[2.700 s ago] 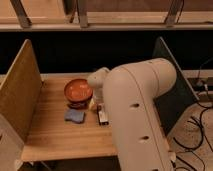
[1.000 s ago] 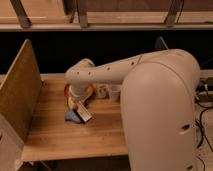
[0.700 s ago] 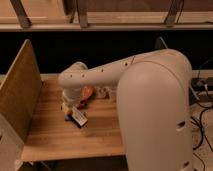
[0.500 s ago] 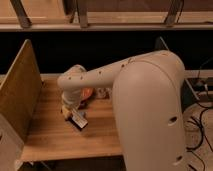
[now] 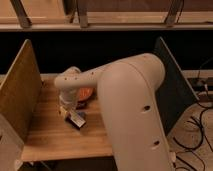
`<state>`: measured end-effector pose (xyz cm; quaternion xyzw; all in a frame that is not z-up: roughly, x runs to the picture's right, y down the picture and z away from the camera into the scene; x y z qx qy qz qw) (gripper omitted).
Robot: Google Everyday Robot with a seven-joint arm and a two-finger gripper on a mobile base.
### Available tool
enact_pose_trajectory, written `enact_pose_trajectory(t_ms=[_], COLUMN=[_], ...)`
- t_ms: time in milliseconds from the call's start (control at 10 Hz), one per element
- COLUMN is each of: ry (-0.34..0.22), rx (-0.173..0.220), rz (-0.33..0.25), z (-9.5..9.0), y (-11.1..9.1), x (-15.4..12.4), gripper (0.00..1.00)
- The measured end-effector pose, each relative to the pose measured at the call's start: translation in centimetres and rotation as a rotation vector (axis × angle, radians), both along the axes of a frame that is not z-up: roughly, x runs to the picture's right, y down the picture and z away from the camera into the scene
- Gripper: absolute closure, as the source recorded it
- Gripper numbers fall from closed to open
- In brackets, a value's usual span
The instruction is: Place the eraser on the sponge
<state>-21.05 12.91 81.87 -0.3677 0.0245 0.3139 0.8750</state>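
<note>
White arm [image 5: 131, 95] mostly hides the gripper [image 5: 66, 109] beside sponge [image 5: 81, 116]; jaws' state cannot be told.

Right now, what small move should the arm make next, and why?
Probably lower the gripper, which hangs just in front of the orange bowl, slightly and, if it holds the eraser, set that down; its jaws' state cannot be told. The eraser is at its tip, over the sponge, whose blue edge shows beside it; whether they touch I cannot tell.

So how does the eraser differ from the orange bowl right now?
The eraser can't be made out; the bowl is round and orange-red. The eraser is at the gripper, though whether it is gripped cannot be told; the bowl sits farther back, mostly hidden by the arm. Both are over the wooden table.
</note>
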Motion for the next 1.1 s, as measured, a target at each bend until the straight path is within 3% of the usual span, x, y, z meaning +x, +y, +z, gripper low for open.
enact_pose_trajectory(t_ms=[300, 600, 900, 1100], ry=[0.012, 0.075, 0.076, 0.075], rx=[0.027, 0.074, 0.068, 0.068], rz=[-0.041, -0.075, -0.064, -0.065], z=[2.1, 4.8, 5.1, 5.1], y=[-0.7, -1.9, -1.8, -1.8], x=[-0.7, 0.3, 0.0, 0.0], gripper=[1.0, 1.0, 1.0, 0.87])
